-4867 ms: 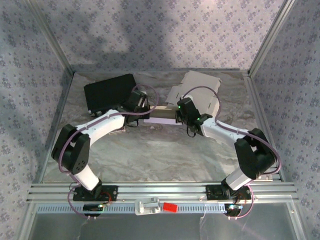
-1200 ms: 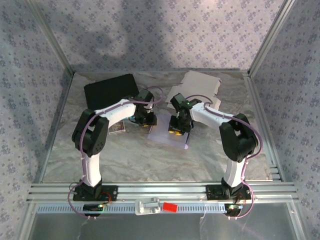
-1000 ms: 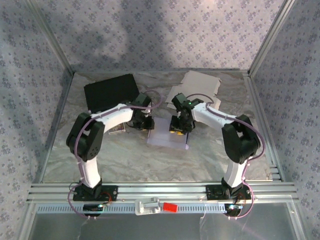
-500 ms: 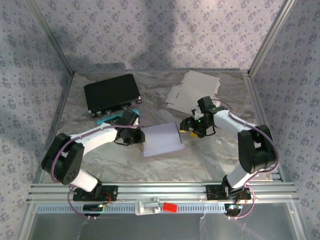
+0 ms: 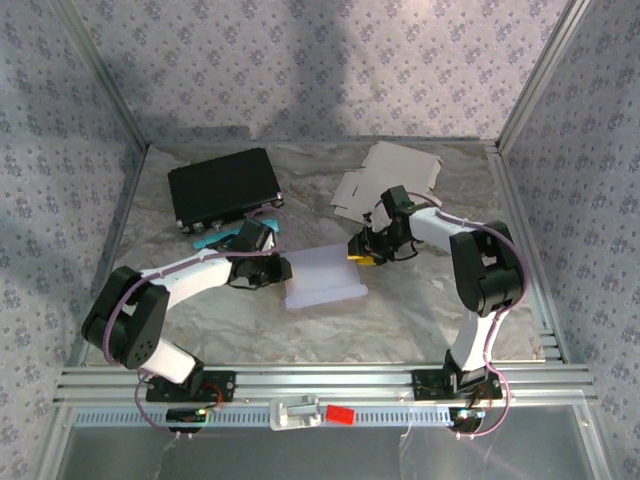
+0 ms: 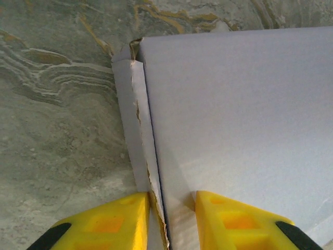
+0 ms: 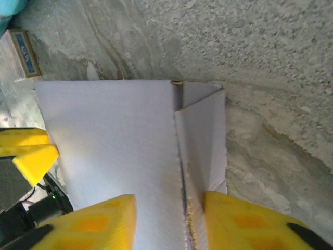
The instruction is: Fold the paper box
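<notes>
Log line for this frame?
task: fold paper box | left claw: straddling box's left wall | right claw: straddling right wall | clamped: unclear

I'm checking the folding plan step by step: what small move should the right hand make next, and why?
Probably close the right hand on the end wall it straddles and tip it inward. That wall of the paper box seems to splay outward, with a gap at its corner, while the left hand straddles the opposite end, likely steadying it.
</notes>
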